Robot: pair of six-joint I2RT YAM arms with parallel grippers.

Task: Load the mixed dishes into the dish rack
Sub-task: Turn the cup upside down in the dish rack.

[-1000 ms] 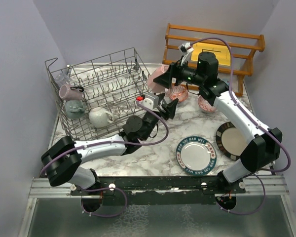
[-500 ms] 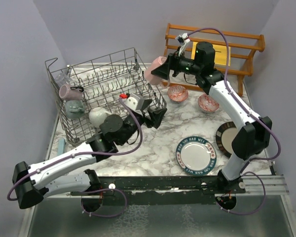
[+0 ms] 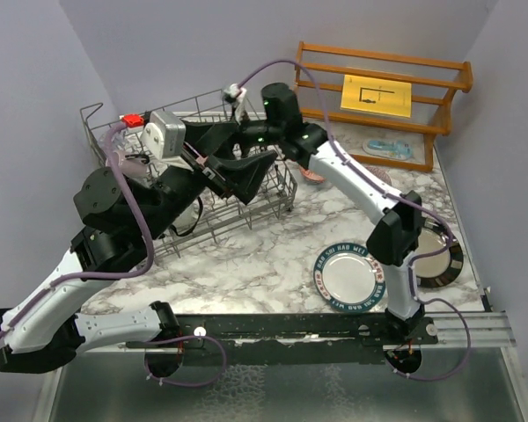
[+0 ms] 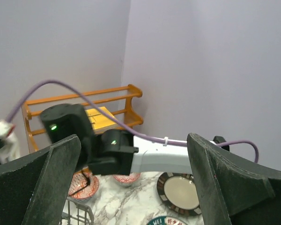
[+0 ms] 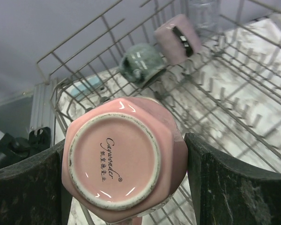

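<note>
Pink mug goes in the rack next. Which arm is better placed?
Right. The right gripper holds the pink mug base-up directly over the rack. The left gripper is open, empty and raised high.

I have the pink mug (image 5: pixel 113 165) clamped in my right pincer (image 5: pixel 125 157), foot turned up at my wrist camera (script lettering on the base) and faceted body hanging over the dish rack (image 5: pixel 234 110), a grey wire basket with rows of upright tines. At the rack's end a grey-green mug (image 5: pixel 140 65) and a mauve mug (image 5: pixel 178 37) lie just beside each other, a clear glass (image 5: pixel 203 14) beyond them. Outside the rack, the blue-rimmed lettered plate (image 3: pixel 350 277) and the dark-rimmed beige plate (image 4: pixel 180 193) lie flat, and two red-patterned bowls (image 4: pixel 84 186) stand upright.
</note>
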